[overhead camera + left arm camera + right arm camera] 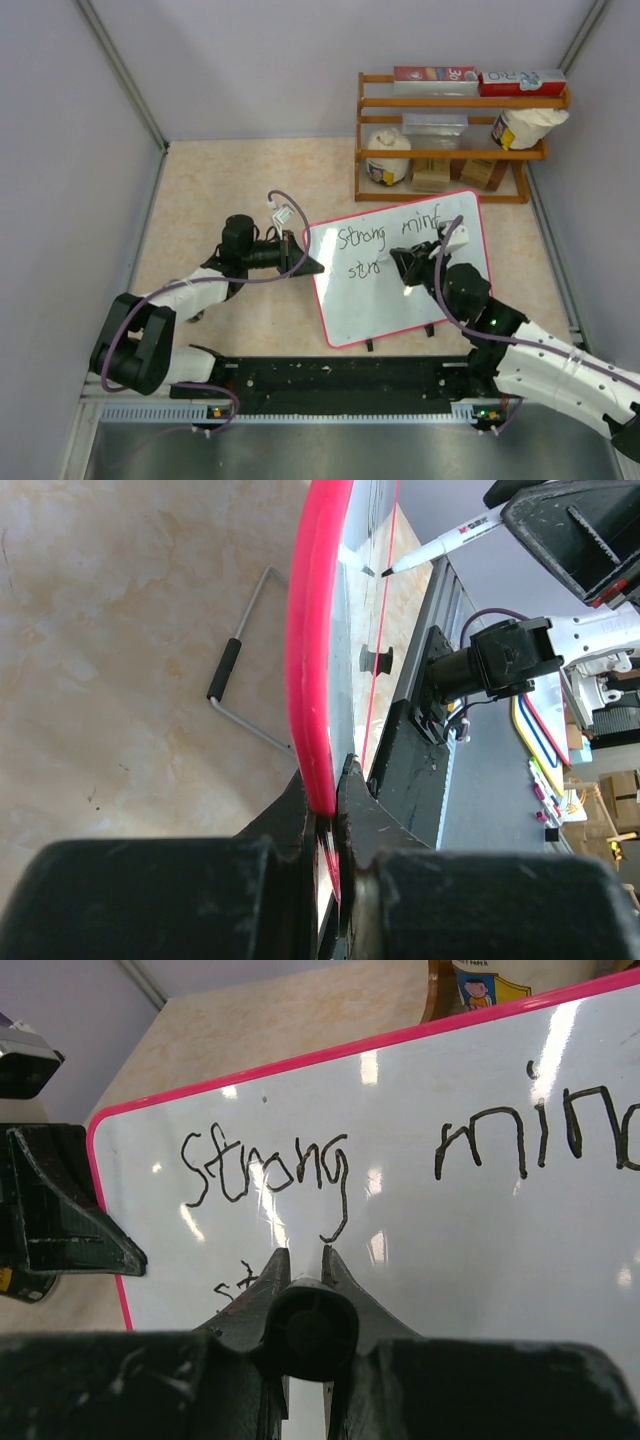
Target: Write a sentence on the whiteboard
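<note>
The whiteboard [430, 290] with a thin red frame stands tilted mid-table on small black feet. Black writing on it reads "Strong mind" [362, 238] on the top line, with a partial "str" [362, 270] below. My left gripper [305, 262] is shut on the whiteboard's left red edge [312, 680]. My right gripper [404, 268] is shut on a white marker pen [311, 1330]; its tip [387, 571] touches the board next to the partial word. In the right wrist view the board [480, 1250] fills the frame and the pen's end faces the camera.
A wooden shelf [455, 135] at the back right holds boxes, bags and a white jar. A wire stand leg [235, 670] lies on the beige tabletop behind the board. Grey walls enclose both sides. A black rail [340, 380] runs along the near edge.
</note>
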Available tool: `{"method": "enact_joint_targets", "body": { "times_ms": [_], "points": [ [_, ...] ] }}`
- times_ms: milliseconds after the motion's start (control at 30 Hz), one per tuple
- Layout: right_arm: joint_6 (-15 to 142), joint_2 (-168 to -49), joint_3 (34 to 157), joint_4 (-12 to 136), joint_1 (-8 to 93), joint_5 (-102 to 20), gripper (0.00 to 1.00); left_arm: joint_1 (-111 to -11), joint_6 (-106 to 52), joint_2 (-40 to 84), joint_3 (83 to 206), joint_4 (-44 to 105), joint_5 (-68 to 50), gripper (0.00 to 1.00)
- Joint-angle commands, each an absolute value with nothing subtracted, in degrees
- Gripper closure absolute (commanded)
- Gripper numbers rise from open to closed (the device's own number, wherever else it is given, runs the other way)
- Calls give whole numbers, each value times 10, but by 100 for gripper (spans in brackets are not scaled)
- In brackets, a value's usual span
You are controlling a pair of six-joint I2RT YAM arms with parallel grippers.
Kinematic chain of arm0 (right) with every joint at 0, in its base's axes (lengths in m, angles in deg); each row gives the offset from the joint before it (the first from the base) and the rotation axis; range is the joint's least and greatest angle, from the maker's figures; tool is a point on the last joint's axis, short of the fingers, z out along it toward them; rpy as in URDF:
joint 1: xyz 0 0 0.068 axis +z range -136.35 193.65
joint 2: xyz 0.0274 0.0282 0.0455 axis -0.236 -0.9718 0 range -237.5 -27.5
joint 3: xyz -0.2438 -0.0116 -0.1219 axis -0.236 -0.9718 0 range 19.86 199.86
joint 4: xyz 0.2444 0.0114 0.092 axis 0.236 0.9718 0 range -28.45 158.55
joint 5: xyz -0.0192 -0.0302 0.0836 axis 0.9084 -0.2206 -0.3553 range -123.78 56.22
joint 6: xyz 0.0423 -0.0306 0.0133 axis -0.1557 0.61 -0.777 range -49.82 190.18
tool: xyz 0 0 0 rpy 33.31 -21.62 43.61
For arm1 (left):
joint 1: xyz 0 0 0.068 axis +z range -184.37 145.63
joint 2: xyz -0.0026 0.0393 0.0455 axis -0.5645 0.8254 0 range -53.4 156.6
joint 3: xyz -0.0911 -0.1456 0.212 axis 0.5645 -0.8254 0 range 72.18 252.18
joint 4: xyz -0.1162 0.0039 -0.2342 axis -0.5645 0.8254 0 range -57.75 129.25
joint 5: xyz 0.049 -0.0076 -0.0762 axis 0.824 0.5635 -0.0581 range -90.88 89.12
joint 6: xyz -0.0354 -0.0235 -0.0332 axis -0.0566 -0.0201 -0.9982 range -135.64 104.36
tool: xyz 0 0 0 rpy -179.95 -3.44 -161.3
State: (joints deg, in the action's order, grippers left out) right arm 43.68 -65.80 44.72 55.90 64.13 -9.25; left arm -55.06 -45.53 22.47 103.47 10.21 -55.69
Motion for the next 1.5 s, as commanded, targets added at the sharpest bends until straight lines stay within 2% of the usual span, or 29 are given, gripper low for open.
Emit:
{"method": "enact_joint_targets", "body": {
  "times_ms": [0, 633, 1467],
  "points": [
    [451, -619, 457, 558, 639, -79, 100, -556, -347, 233, 1014, 120, -488, 100],
    [450, -637, 435, 575, 630, -72, 100, -557, -345, 232, 1015, 124, -487, 100],
    [443, -599, 410, 609, 630, -89, 100, -557, -345, 230, 1016, 129, -487, 100]
  ]
}}
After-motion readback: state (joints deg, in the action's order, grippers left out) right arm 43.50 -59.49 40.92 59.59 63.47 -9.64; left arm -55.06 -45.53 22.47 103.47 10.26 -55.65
